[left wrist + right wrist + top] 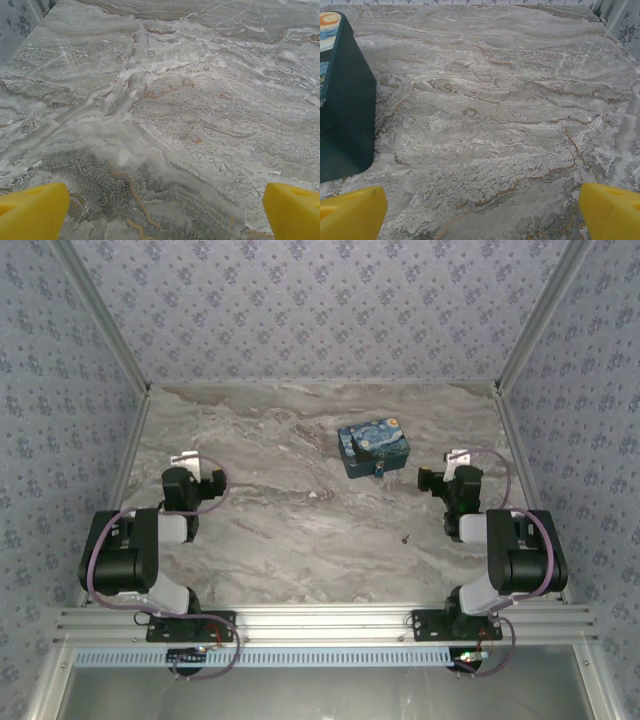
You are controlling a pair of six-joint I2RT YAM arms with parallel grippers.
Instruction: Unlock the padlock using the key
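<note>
The tiny blue padlock (381, 471) hangs at the near side of a blue box printed with a starry-night painting (373, 447), right of the table's centre. The key (406, 538) is a dark speck lying on the marble nearer the arms, between the two of them. My left gripper (190, 460) rests at the left, far from both, open over bare marble (165, 215). My right gripper (455, 462) sits just right of the box, open with nothing between its yellow fingertips (355, 212). The box's dark side (345, 100) fills the left edge of the right wrist view.
The marble tabletop (300, 530) is walled by patterned panels at the back and sides, with metal posts at the corners. An aluminium rail (320, 625) runs along the near edge by the arm bases.
</note>
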